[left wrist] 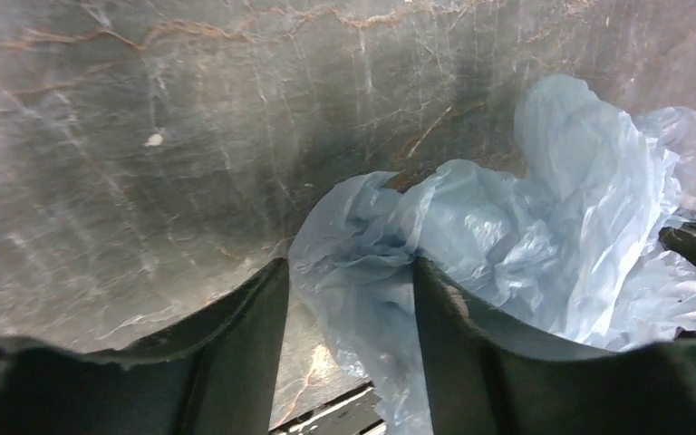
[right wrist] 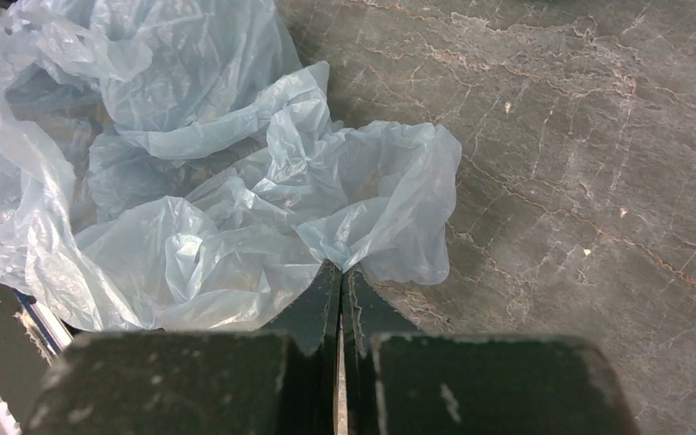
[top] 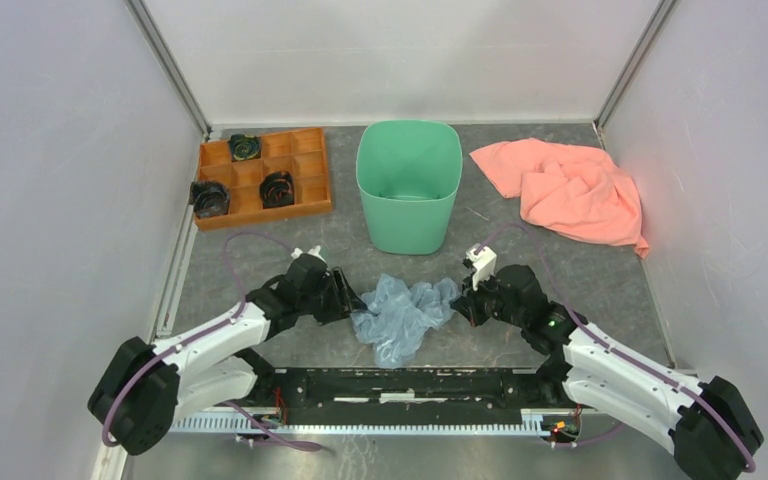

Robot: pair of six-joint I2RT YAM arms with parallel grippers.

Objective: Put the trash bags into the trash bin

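On the counter [top: 560, 250] before the trash bin [top: 408, 185], the trash bag [top: 400, 315] lies crumpled. My right tool [right wrist: 340, 272] is clenched on its edge, and my left tool [left wrist: 346, 272] stands agape astride a fold.

Open table [top: 400, 265] lies between trash bags [top: 400, 318] and trash bin [top: 408, 200]; tray [top: 312, 180] and cloth [top: 570, 185] stand well aside.
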